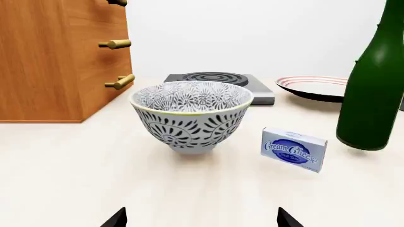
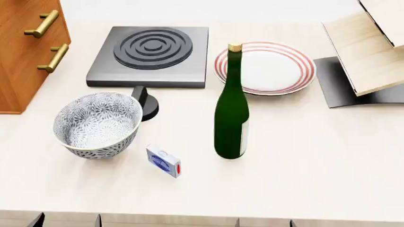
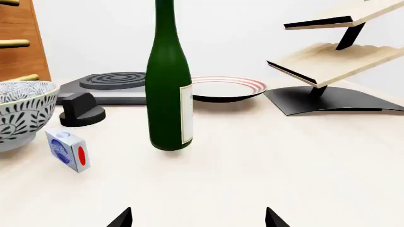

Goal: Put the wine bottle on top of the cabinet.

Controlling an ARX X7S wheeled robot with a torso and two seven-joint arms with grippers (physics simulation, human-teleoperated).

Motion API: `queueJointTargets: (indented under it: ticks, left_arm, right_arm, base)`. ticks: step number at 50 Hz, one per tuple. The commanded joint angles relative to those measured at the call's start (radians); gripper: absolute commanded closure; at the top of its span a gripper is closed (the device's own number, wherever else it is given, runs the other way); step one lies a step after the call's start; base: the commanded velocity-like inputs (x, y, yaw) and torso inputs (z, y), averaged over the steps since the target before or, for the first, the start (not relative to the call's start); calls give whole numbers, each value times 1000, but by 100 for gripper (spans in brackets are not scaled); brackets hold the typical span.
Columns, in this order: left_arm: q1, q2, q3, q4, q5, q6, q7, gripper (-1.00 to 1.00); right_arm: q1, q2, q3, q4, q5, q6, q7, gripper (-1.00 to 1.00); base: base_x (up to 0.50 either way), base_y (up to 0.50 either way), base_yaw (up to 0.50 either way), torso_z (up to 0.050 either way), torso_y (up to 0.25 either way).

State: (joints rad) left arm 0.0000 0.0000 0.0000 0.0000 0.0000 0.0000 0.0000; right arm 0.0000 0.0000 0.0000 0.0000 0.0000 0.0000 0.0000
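Observation:
The wine bottle (image 2: 230, 118) stands upright in the middle of the pale table, dark green with a tan cork and a pale label. It also shows in the left wrist view (image 1: 372, 94) and the right wrist view (image 3: 167, 94). The cabinet (image 2: 19, 56), orange-brown wood with brass bar handles, stands at the far left (image 1: 50, 56). My left gripper (image 1: 202, 220) is open near the table's front edge, facing the bowl. Also by the front edge, my right gripper (image 3: 198, 218) is open and faces the bottle from a short distance. Neither holds anything.
A patterned bowl (image 2: 94, 124) sits left of the bottle, with a small cream cheese box (image 2: 164, 161) in front of it. Behind them are a black stove burner (image 2: 151, 54) with its knob (image 2: 144, 101) and a red-rimmed plate (image 2: 265, 66). A light-wood rack (image 2: 372, 47) stands at the right.

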Motion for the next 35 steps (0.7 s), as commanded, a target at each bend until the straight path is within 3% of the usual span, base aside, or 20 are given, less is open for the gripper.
queueJointTargets:
  ticks: [1, 26, 35]
  left_arm:
    - [2, -10, 12, 8, -10, -6, -12, -100]
    - [-2, -68, 75, 10, -78, 3, -77, -100]
    - [38, -75, 68, 105, -128, 22, -91, -100]
  right_arm:
    - [-1, 21, -26, -5, 21, 3, 26, -100]
    - [10, 69, -84, 14, 71, -4, 81, -100]
    - [-20, 97, -132, -64, -28, -30, 133, -100]
  base:
    - [0, 0, 0, 0, 0]
    - [0, 0, 0, 0, 0]
    - [0, 0, 0, 0, 0]
